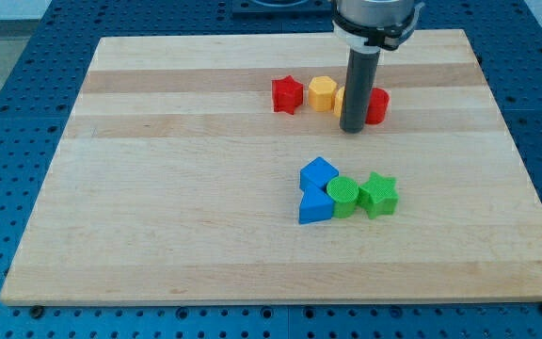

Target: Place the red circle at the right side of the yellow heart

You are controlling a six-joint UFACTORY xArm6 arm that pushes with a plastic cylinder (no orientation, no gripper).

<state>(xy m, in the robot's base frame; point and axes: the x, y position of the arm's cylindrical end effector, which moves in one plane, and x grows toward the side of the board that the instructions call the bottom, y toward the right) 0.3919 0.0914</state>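
The red circle (377, 105) lies flat on the board near the view's top, largely hidden behind the rod; only its right part shows. The yellow heart (340, 98) sits at its 9 o'clock, just beside it, mostly hidden too, with only a thin yellow sliver visible; whether the two touch cannot be told.

The scene is seen through one camera only, set high beyond the six o'clock edge of the wooden board (205, 188) and tilted down toward twelve o'clock. The whole board is framed at moderate range, ringed by blue perforated table (7, 85).
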